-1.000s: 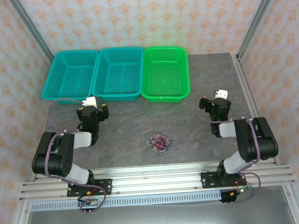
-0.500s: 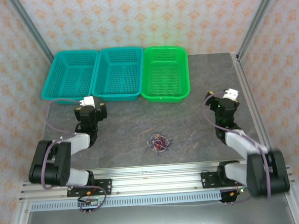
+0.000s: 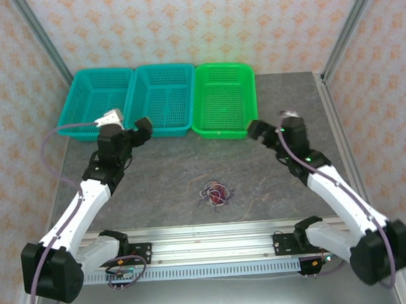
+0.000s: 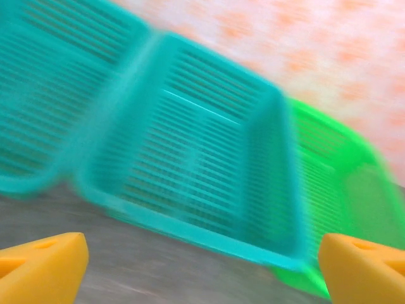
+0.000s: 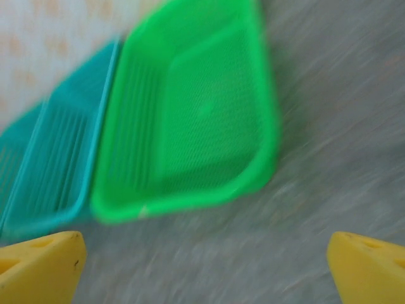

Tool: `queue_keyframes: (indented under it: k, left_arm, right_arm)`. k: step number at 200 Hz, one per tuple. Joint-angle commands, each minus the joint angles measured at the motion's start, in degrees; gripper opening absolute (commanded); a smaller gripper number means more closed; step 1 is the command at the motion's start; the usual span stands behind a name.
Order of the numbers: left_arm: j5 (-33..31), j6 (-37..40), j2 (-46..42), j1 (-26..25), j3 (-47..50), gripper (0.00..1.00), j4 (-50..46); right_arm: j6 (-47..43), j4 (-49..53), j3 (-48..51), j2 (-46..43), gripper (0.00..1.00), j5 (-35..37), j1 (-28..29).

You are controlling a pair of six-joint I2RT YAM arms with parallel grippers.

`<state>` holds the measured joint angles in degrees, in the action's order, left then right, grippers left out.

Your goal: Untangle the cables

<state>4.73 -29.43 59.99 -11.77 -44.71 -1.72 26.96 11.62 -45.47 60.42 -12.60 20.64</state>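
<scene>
My left hand (image 3: 142, 125) and right hand (image 3: 255, 129) are both spread wide, holding nothing. The cables (image 3: 215, 193) lie knotted on the counter (image 3: 163, 182) between my arms, toward its near edge, well apart from both hands.

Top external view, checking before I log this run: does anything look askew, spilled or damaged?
Nothing stands out. The small tangled knot of thin black, white and red cables lies on the grey table; the three plastic mesh baskets sit side by side.

Matt stone-look table (image 3: 170, 175), plastic mesh baskets (image 3: 225, 126)
</scene>
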Motion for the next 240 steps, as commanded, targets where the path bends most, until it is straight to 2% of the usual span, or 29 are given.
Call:
queue_keyframes:
  k: [1, 26, 41, 63, 84, 102, 111, 140, 164, 189, 224, 240]
  left_arm:
    - [14.6, -13.7, 1.6, -5.3, -1.0, 0.86, -13.9]
    - [20.7, -20.4, 2.9, -10.8, 2.1, 0.76, -14.2]
    - [21.0, -21.6, 2.7, -15.0, 3.4, 0.72, -16.4]
    - [20.6, -21.7, 0.5, -21.3, 6.6, 0.69, -17.4]
    - [22.4, -17.0, -1.3, -25.5, 10.8, 0.66, -16.4]
    - [18.1, -8.6, -1.7, -29.4, 12.3, 0.64, -20.1]
    - [17.4, -5.1, -0.3, -30.3, 12.4, 0.61, -20.9]
    - [21.1, -0.3, 9.0, -33.3, 10.4, 0.58, -17.1]
    - [14.6, 1.8, 15.8, -37.7, 7.0, 0.52, -17.8]
    - [15.1, 1.9, 21.4, -38.6, 5.2, 0.44, -15.6]
    - [9.5, 1.5, 23.2, -39.8, 4.6, 0.37, -16.0]
    - [9.1, 2.4, 23.9, -39.9, 4.5, 0.33, -15.5]
  right_arm:
    - [-2.4, 15.0, -7.0, 6.4, 0.98, -8.3, 6.6]
    - [-4.2, 19.2, -10.2, 13.2, 0.98, -9.3, 13.6]
    - [-5.2, 19.2, -10.0, 15.2, 0.99, -10.5, 16.3]
    - [-6.0, 19.7, -8.4, 17.3, 0.98, -13.3, 17.1]
    - [-6.3, 18.5, -5.9, 18.1, 0.98, -17.0, 17.2]
    - [-5.9, 16.2, -4.3, 19.0, 0.97, -21.2, 17.7]
    - [-5.7, 15.3, -4.2, 19.7, 0.97, -22.4, 18.2]
    - [-5.0, 14.7, -4.8, 22.5, 0.95, -22.1, 18.8]
    - [-4.6, 14.4, -4.7, 23.2, 0.95, -21.1, 18.7]
    - [-3.9, 14.4, -4.4, 23.5, 0.94, -21.0, 18.7]
    - [-4.0, 15.7, -4.7, 23.6, 0.94, -20.3, 18.8]
    - [-3.6, 15.5, -5.1, 24.0, 0.93, -20.5, 18.7]
